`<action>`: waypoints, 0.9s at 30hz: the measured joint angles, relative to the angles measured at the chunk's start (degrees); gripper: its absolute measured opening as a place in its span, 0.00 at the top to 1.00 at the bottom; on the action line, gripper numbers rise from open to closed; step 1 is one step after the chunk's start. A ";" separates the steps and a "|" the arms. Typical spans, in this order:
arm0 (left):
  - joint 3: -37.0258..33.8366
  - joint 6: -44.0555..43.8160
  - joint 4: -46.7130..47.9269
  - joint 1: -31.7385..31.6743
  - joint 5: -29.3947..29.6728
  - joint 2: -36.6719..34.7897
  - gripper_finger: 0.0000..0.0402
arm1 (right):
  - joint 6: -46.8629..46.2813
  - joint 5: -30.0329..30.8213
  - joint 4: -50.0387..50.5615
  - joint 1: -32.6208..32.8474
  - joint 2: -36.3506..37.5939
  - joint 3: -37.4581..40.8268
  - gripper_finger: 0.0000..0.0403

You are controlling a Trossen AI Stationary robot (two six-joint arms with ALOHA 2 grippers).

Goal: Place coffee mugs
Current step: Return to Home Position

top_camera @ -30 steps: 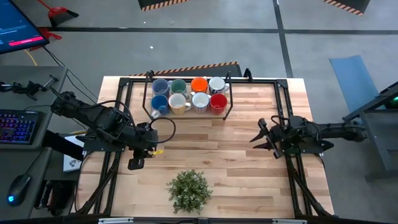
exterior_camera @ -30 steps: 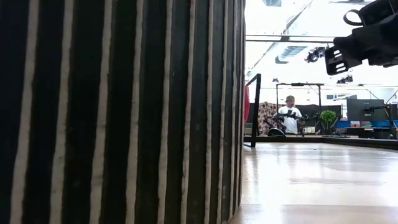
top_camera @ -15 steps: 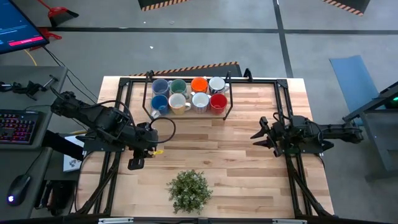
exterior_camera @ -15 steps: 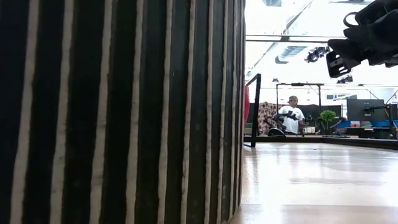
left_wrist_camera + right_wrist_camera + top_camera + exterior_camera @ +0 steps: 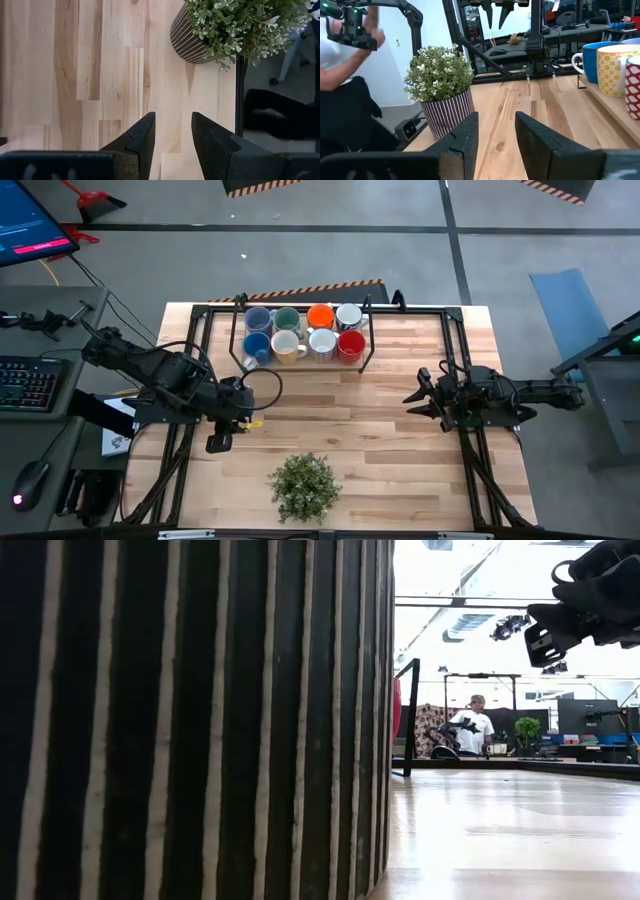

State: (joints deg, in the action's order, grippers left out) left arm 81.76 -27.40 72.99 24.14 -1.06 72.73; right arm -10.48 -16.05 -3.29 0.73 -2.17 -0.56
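Several coffee mugs [image 5: 303, 331] stand upright in two rows inside a black-framed rack [image 5: 369, 340] at the table's far middle. The back row is grey-blue, green, orange and white; the front row is blue, cream, white and red. The right wrist view shows the blue mug [image 5: 592, 60], the cream mug [image 5: 612, 67] and the red mug [image 5: 633, 85] standing on a raised wooden shelf. My left gripper [image 5: 218, 443] [image 5: 173, 131] hangs open over bare table at the left, pointing steeply down. My right gripper [image 5: 418, 397] [image 5: 496, 132] is open and level at the right, pointing toward the table's left.
A leafy plant [image 5: 304, 485] in a striped pot [image 5: 190, 720] stands at the table's near middle, ahead of my left gripper. Black frame rails [image 5: 190, 380] run along both sides of the table. A person [image 5: 340, 75] stands beyond the table's near side.
My right gripper has rolled a little about the line it points along, and its tip has risen slightly; it has stayed open and in place.
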 joint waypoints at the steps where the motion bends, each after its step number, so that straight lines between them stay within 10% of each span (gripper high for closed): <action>1: 0.00 0.02 -0.03 0.00 0.05 0.00 0.71 | 0.00 -0.01 0.00 0.00 0.00 0.00 0.72; 9: -12.19 4.85 -26.55 0.78 29.00 -5.96 0.71 | 0.00 0.01 0.00 0.00 -0.04 0.02 0.72; 17: -52.27 20.19 -85.10 -3.09 7.69 -32.77 0.71 | 0.00 0.02 0.02 0.00 -0.46 0.04 0.72; 27: -71.66 17.59 -87.72 -17.77 -5.07 -60.76 0.71 | 0.02 0.03 0.02 0.00 -0.46 0.04 0.72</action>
State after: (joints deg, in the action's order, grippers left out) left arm 10.10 -9.81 -14.73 6.37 -6.13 11.97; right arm -10.46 -16.01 -3.27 0.73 -2.63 -0.51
